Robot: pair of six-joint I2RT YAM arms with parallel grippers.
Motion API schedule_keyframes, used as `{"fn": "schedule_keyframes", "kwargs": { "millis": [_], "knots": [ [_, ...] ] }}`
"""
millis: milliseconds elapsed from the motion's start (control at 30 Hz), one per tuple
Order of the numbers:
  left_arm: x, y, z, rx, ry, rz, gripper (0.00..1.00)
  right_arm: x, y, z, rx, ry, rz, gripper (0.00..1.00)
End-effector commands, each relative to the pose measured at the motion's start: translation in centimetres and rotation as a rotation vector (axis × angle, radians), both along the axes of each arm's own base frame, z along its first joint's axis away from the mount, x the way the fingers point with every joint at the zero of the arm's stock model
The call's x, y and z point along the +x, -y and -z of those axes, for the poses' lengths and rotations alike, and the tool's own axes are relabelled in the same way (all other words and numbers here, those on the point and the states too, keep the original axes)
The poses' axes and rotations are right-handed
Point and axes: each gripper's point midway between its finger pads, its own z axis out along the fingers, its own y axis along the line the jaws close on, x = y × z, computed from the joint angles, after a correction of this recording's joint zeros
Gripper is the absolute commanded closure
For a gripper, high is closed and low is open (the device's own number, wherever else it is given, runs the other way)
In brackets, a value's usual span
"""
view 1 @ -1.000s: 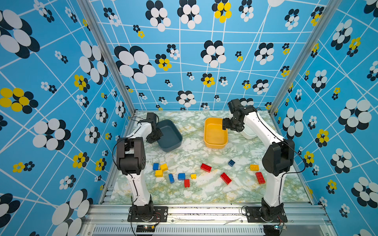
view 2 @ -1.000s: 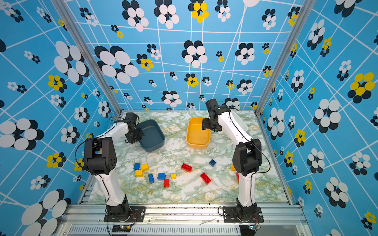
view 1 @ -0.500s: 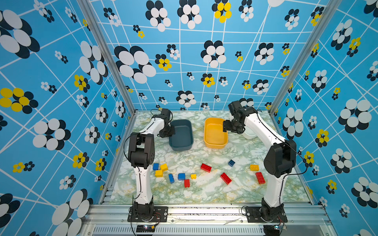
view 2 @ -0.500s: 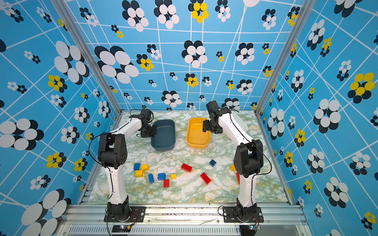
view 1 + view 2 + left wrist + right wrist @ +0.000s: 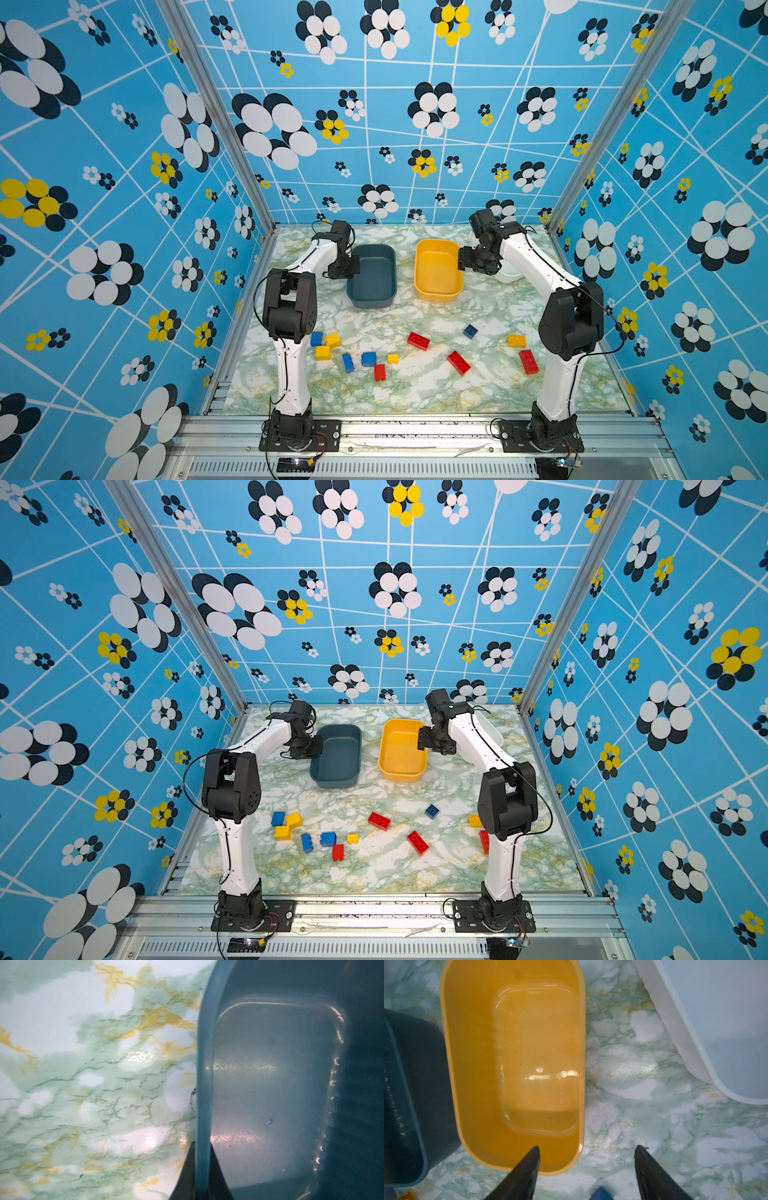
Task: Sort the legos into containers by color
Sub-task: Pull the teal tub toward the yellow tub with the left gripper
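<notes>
readable text: none | labels, brands: none | numbers, signs: none | checked: teal tub (image 5: 370, 300), yellow tub (image 5: 438, 294), white tub (image 5: 679, 1028), bricks (image 5: 418, 340) | result: no marking legible in any view

Bright, even light from above; shadows faint. Both top views sharp, stretched at edges. Wrist views soft, hazy; glare on teal tub (image 5: 245, 1138), yellow tub (image 5: 550, 1076), table (image 5: 149, 1138).
</notes>
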Motion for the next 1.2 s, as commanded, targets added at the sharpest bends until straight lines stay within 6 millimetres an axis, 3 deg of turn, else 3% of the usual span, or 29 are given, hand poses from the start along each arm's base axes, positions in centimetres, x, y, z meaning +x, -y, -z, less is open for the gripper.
{"fn": "schedule_keyframes", "kwargs": {
  "millis": [0, 267, 500, 600, 633, 667, 900, 933, 1167],
  "knots": [
    [-0.3, 1.0, 0.3, -0.015, -0.018, 0.039, 1.00, 0.9, -0.5, 1.8, 0.025, -0.004, 0.010, 0.28],
    [-0.2, 2.5, 0.3, -0.041, -0.018, 0.060, 1.00, 2.9, -1.5, 3.7, 0.039, -0.010, -0.004, 0.31],
    [-0.4, 2.5, 0.0, -0.045, -0.024, 0.055, 0.78, 3.6, -1.8, 5.4, 0.041, -0.022, -0.011, 0.36],
    [-0.3, 2.4, -0.6, -0.048, -0.007, 0.052, 0.72, 4.0, -2.0, 5.3, 0.048, -0.002, -0.017, 0.43],
    [-0.2, 2.4, -0.9, -0.050, 0.002, 0.050, 0.70, 4.1, -2.1, 6.6, 0.042, -0.022, -0.022, 0.46],
    [-0.1, 2.4, -1.3, -0.053, 0.012, 0.048, 0.68, 4.2, -2.1, 6.7, 0.043, -0.020, -0.024, 0.49],
    [0.5, 2.2, -3.9, -0.080, 0.077, 0.030, 0.58, 4.7, -2.4, 7.1, 0.045, -0.012, -0.042, 0.61],
    [0.6, 2.2, -4.4, -0.086, 0.090, 0.027, 0.51, 4.7, -2.4, 7.2, 0.044, -0.013, -0.044, 0.63],
    [0.6, 1.4, -6.4, -0.136, 0.146, -0.020, 0.40, 4.4, -2.6, 6.9, 0.048, -0.010, -0.050, 0.81]
  ]
}}
